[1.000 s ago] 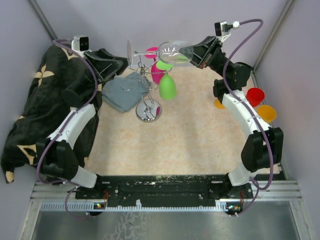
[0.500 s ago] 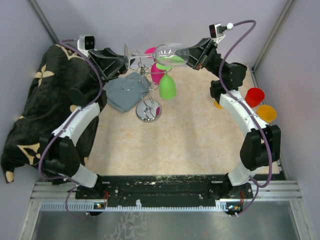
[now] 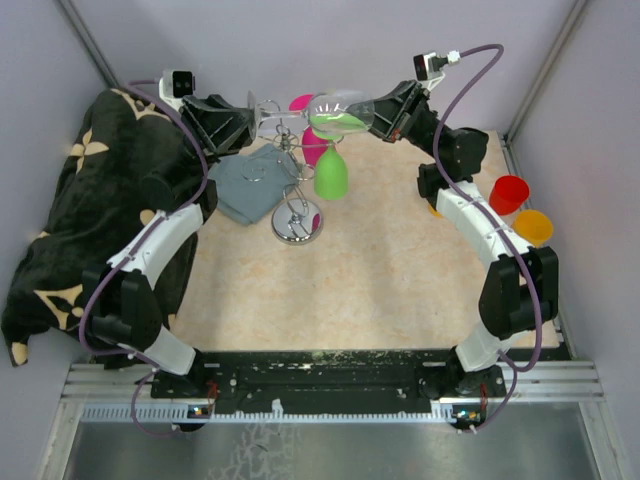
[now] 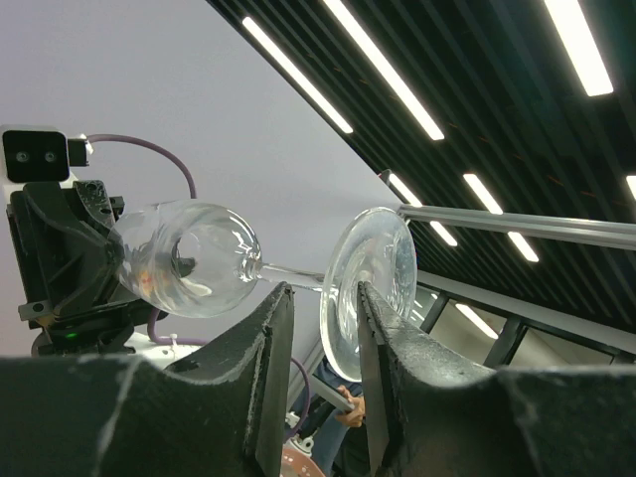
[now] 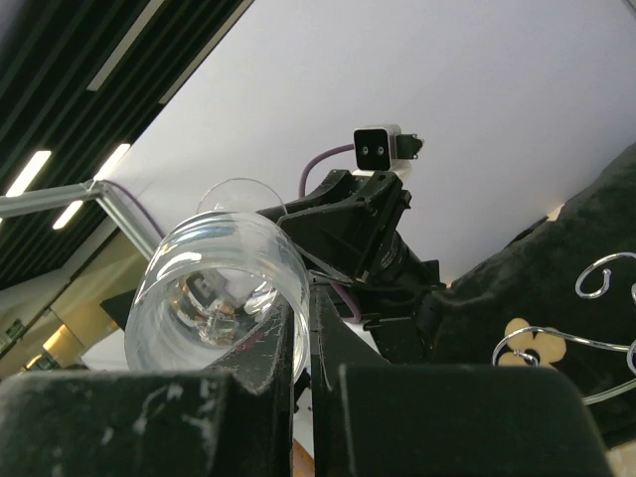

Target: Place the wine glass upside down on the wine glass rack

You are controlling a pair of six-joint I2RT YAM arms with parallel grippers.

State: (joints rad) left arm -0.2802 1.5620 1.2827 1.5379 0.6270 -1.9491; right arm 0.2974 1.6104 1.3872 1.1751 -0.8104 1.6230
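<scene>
The clear wine glass (image 3: 340, 110) lies on its side in the air above the wine glass rack (image 3: 296, 222), a silver wire stand with curled loops. My right gripper (image 3: 380, 110) is shut on the bowl's rim; the right wrist view shows the glass wall (image 5: 214, 308) pinched between the fingers of that gripper (image 5: 306, 298). My left gripper (image 3: 250, 115) straddles the round foot. In the left wrist view the foot (image 4: 370, 288) stands between the fingers of the left gripper (image 4: 325, 298), close to the right one, with a gap on the left.
A green glass (image 3: 333, 175) and a pink one (image 3: 312, 142) hang upside down on the rack. A grey cloth (image 3: 250, 185) lies beside its base, and a black blanket (image 3: 80, 220) covers the left side. A red cup (image 3: 510, 192) and an orange cup (image 3: 533, 226) stand at the right.
The right arm carried the glass slightly leftward and down. The left gripper came in over the foot and its jaws narrowed around it.
</scene>
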